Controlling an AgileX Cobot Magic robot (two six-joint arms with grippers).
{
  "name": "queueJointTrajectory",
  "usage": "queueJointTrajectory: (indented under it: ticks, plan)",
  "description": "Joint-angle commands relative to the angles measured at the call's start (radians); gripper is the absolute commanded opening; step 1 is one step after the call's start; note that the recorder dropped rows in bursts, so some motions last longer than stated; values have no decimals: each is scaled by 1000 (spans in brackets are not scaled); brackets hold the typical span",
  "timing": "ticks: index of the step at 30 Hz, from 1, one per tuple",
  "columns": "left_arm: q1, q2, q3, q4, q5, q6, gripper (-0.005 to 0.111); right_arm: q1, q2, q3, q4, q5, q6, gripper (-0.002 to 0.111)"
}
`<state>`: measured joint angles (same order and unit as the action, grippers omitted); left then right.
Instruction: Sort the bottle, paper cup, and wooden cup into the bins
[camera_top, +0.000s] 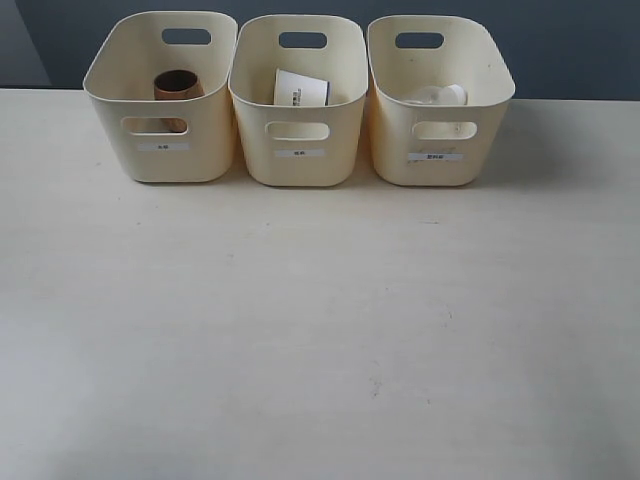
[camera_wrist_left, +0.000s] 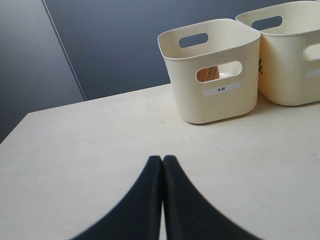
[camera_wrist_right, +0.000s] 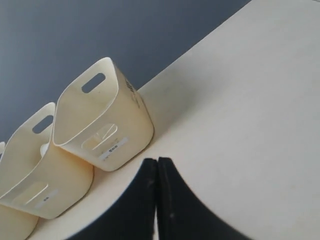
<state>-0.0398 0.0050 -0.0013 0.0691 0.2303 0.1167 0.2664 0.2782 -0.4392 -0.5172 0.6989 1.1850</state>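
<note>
Three cream bins stand in a row at the back of the table. The left bin (camera_top: 160, 150) holds the dark brown wooden cup (camera_top: 177, 87), which also shows through the handle cut-out in the left wrist view (camera_wrist_left: 207, 73). The white paper cup (camera_top: 300, 90) lies in the middle bin (camera_top: 298, 155). The clear bottle (camera_top: 437, 96) lies in the right bin (camera_top: 440, 155). Neither gripper appears in the exterior view. My left gripper (camera_wrist_left: 162, 158) is shut and empty above bare table. My right gripper (camera_wrist_right: 158, 160) is shut and empty well away from the right bin (camera_wrist_right: 107, 125).
The pale table (camera_top: 320, 330) spreads out in front of the bins. A dark blue-grey wall (camera_top: 560, 40) rises behind them. Each bin carries a small white label on its front.
</note>
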Motion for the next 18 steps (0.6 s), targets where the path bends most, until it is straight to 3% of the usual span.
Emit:
queueJointTrajectory:
  ticks: [1,9,18]
  plan:
    - [-3,-5,1,0,-7,-2,0,-57,-5,6,21,1,-4,0]
    - [-3,-5,1,0,-7,-2,0,-69,-5,66,233,-1,-4,0]
    - [-3,-5,1,0,-5,-2,0,-116,-5,252,326,1,-4,0]
